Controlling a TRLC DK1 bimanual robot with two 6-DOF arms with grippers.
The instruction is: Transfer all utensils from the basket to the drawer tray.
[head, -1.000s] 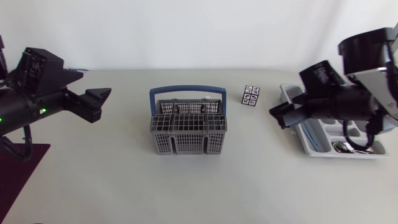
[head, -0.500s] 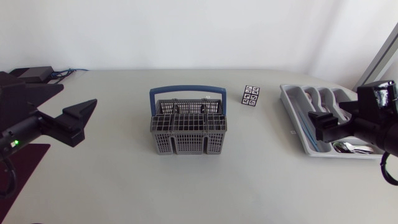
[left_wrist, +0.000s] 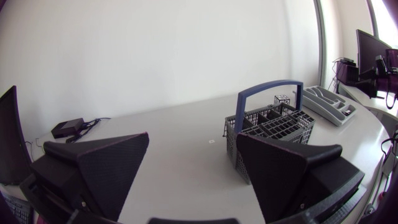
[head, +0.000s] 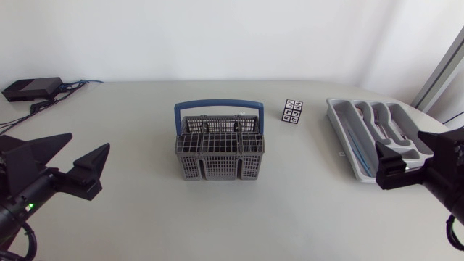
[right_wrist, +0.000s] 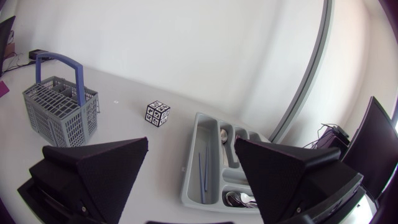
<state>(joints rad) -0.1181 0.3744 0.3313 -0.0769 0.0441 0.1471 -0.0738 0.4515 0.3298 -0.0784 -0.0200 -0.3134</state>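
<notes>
The left gripper point(left_wrist: 193, 138) gapes wide, holding nothing, well left of the grey basket point(head: 220, 156) (blue handle upright) at the middle of the table point(head: 152, 217). The right gripper point(right_wrist: 191, 142), equally wide and empty, hangs beside the drawer tray point(head: 346, 134), where utensils point(right_wrist: 203, 174) lie.

text: none legible | signs: black-and-white marker squares on the small cube point(head: 293, 112) faces
</notes>
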